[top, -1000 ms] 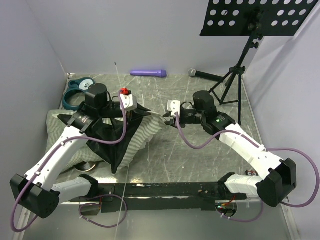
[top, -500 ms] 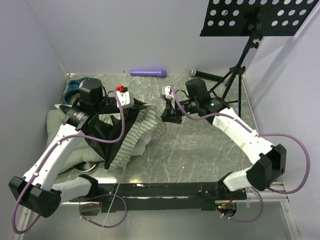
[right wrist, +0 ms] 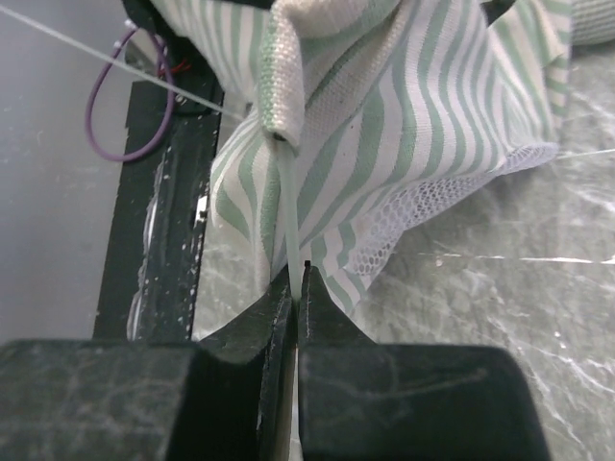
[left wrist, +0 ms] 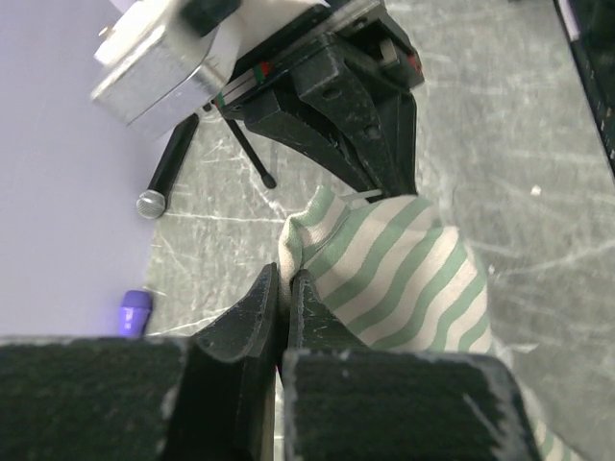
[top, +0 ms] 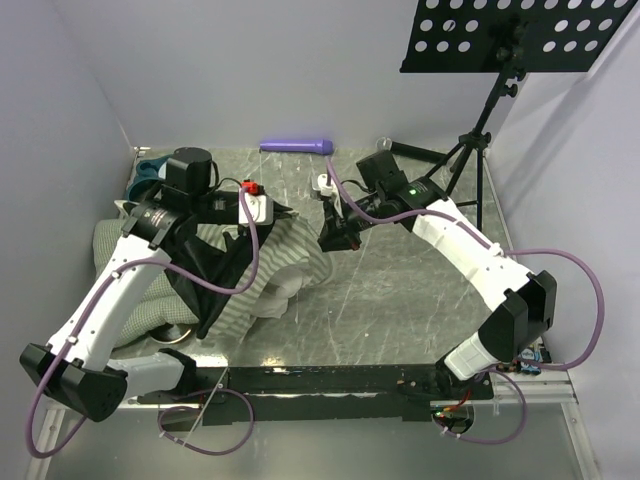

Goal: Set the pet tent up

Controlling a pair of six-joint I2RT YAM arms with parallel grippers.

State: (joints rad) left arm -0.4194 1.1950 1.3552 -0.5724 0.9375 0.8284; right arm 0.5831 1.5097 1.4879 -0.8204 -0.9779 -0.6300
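The pet tent lies crumpled left of centre, green-and-white striped fabric over black lining. My left gripper is shut on a folded edge of the striped fabric, the fabric pinched between its fingertips in the left wrist view. My right gripper faces it closely. In the right wrist view it is shut on a thin white pole that runs into a sleeve of the striped fabric. White mesh hangs at the fabric's lower edge.
A green-checked quilted cushion lies under the tent at the left. A purple cylinder, a microphone and a music stand's tripod stand at the back. A teal object is at back left. Walls close both sides.
My right arm has turned, keeping its gripper against the tent's corner. The striped fabric has bunched toward the middle. My left gripper has stayed on the fabric.
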